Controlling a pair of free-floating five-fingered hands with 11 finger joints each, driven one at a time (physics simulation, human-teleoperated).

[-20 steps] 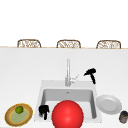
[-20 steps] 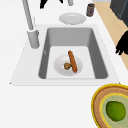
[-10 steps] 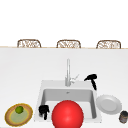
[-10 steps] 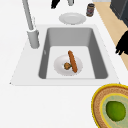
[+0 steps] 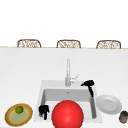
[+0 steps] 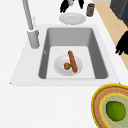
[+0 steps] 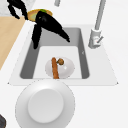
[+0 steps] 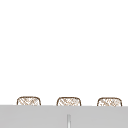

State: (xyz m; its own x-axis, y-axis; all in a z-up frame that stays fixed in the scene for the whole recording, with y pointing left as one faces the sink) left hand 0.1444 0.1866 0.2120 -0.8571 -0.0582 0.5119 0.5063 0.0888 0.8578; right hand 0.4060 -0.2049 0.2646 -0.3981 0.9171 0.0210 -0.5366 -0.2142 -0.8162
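**Black hands over a white sink**

Black and bare, the right hand (image 5: 89, 86) hangs above the right end of the sink (image 5: 43, 86), fingers long, straight and pointing down toward the basin, holding nothing. In the right side view it spreads over the basin's far part, above and apart from the dish below. The left hand (image 5: 44, 110) hovers at the sink's front left corner, fingers hanging loosely downward, also holding nothing.

No writing can be read anywhere; the dark jar (image 5: 123, 116) on the tabletop (image 5: 20, 72) at far right has a label band too blurred to make out.

Inside the sink lies 1 small white plate (image 6: 59, 67) carrying a long orange-brown sausage (image 6: 72, 61) and a small brown lump (image 6: 67, 66) touching its side. A large red ball (image 5: 67, 114) covers the basin's front in the front view.

On the tabletop just right of the sink rests a white plate (image 5: 109, 104), with the jar near it. Left of the sink sits a woven yellow-rimmed plate (image 5: 10, 118) holding 1 green lime (image 5: 19, 109). A grey tap (image 5: 68, 72) stands behind the basin, and 3 wicker chair backs (image 5: 29, 43) line the far edge.
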